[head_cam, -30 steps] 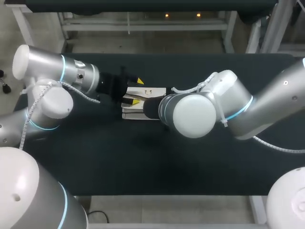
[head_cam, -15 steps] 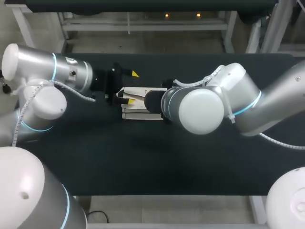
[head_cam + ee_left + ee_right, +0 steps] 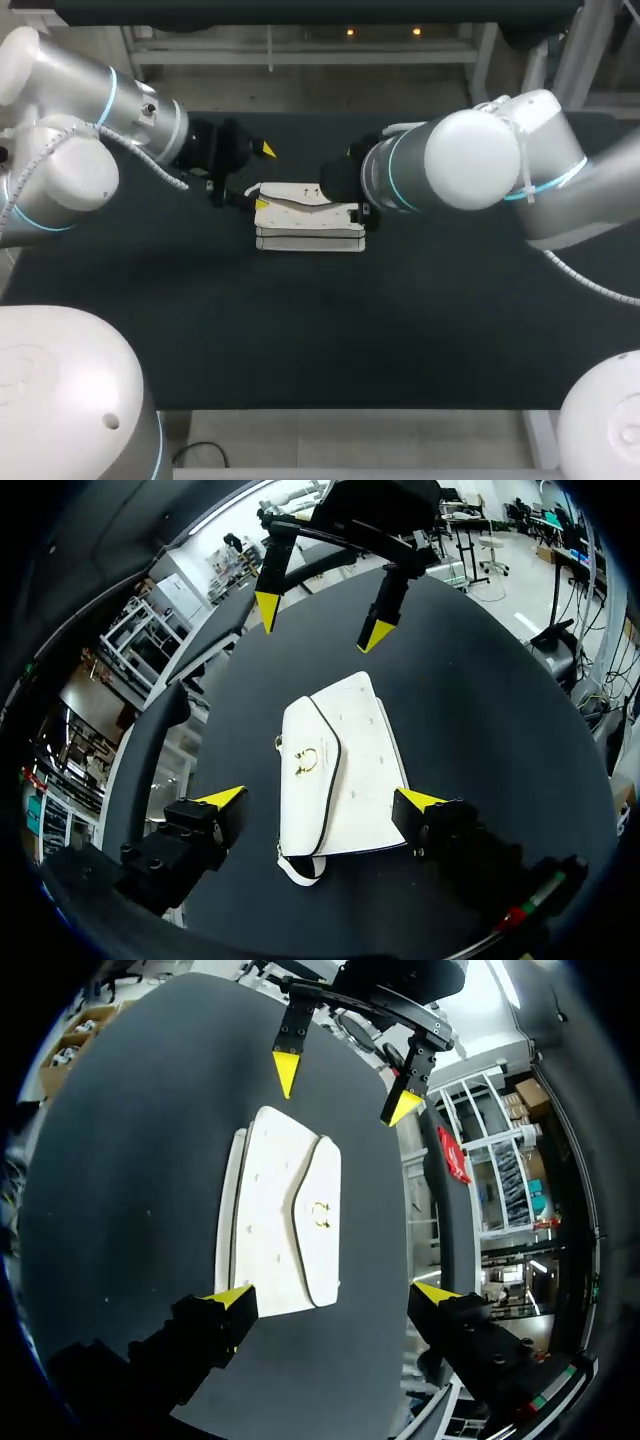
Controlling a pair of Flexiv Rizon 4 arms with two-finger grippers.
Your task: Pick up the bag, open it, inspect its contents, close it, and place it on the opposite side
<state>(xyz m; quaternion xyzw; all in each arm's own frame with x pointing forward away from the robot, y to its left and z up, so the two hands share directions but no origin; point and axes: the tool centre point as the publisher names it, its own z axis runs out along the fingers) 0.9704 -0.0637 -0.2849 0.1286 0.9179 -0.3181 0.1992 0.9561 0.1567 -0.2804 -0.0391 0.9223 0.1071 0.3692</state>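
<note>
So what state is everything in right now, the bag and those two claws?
Bag: flap down, lying flat on the table, not gripped.
Left gripper: open, at one end of the bag.
Right gripper: open, at the bag's other end.

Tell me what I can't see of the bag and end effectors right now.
Contents of the white rectangular leather-like handbag: hidden in every view by its shut flap.
Right end effector: fingertips partly hidden in the head view by its own wrist.
White strap: left wrist view shows one loop; the handbag hides the rest.
Gold clasp: too small to tell if latched.
</note>
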